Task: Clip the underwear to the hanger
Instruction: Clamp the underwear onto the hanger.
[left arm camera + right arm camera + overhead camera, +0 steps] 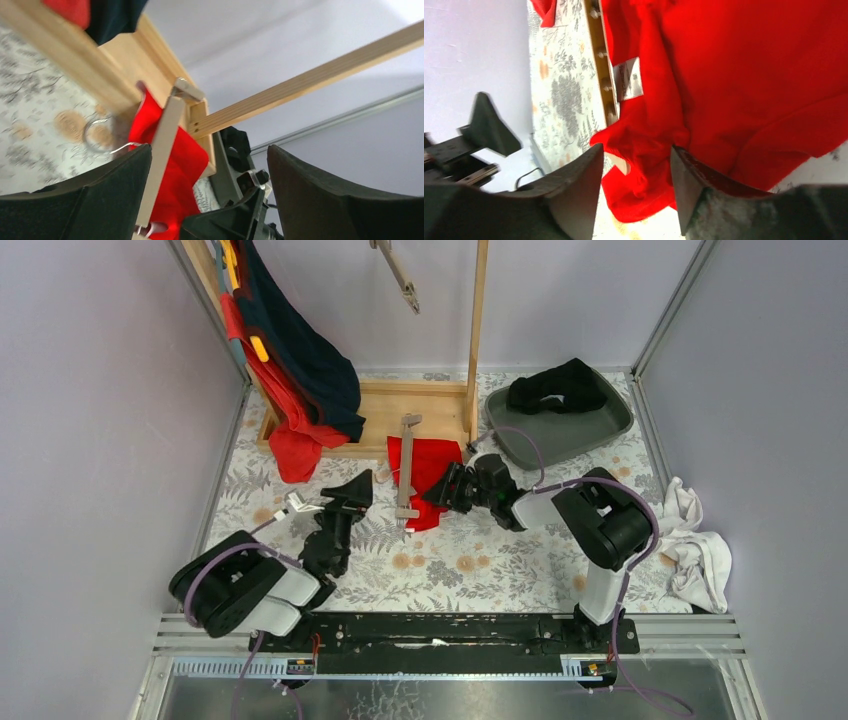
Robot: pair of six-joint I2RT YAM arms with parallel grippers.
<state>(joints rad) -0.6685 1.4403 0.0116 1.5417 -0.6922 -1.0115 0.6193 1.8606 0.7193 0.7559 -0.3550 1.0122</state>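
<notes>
The red underwear [428, 472] lies flat on the floral table in front of the wooden rack. The wooden clip hanger [406, 472] lies across its left edge, pointing away from me. My left gripper [352, 492] is open and empty, just left of the hanger. In the left wrist view [210, 190] the hanger [161, 155] and underwear [182, 160] show between its fingers. My right gripper [438, 492] is open at the underwear's lower right edge. In the right wrist view [636, 165] a bunched fold of the underwear [724, 85] sits between its fingers, with the hanger bar [600, 60] beyond.
The wooden rack base [420, 405] stands behind, with red and navy garments [300, 370] hung at the left and another hanger [398, 275] hanging above. A grey tray [605, 428] with a black garment [555, 390] is at the back right. White cloths [695, 540] lie at the right.
</notes>
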